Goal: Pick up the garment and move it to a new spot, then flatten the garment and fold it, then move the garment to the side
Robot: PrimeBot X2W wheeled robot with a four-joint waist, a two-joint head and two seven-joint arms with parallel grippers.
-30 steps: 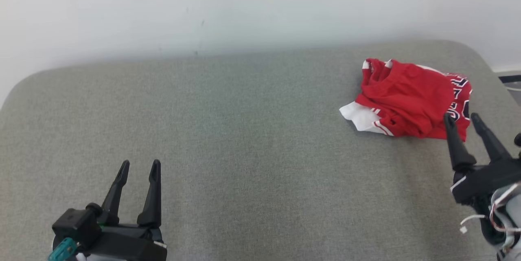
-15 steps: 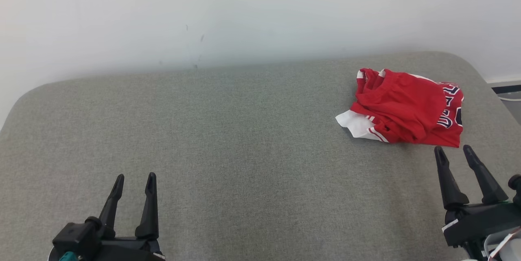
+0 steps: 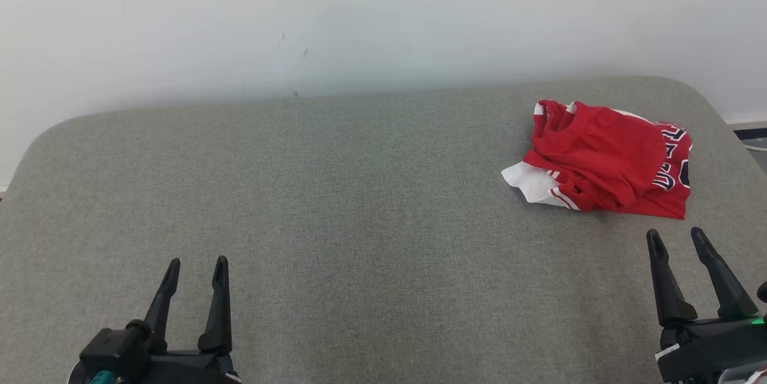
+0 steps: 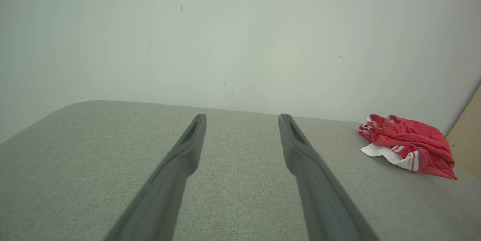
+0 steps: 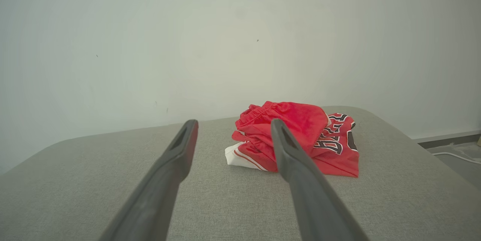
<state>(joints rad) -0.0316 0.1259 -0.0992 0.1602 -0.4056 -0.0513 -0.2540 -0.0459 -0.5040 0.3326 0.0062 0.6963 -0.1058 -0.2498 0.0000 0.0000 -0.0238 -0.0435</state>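
The garment [image 3: 605, 156] is a red pair of shorts with white trim and dark lettering, lying in a loose folded heap at the far right of the grey padded table [image 3: 359, 222]. It also appears at the right in the left wrist view [image 4: 407, 145] and straight ahead in the right wrist view [image 5: 300, 135]. My right gripper [image 3: 676, 239] stands open just in front of the garment, apart from it, nothing between its fingers. My left gripper [image 3: 196, 264] is open at the lower left, far from the garment.
A white wall [image 3: 359, 12] rises behind the table. The table's rounded right edge [image 3: 728, 126] runs close to the garment, with dark floor and a cable [image 5: 456, 156] beyond it. A tan panel [image 4: 468, 135] stands at the right in the left wrist view.
My right gripper has drawn back from the garment's near edge, toward me. The left gripper has pulled back slightly. The head camera shifted, so the table sits lower in view.
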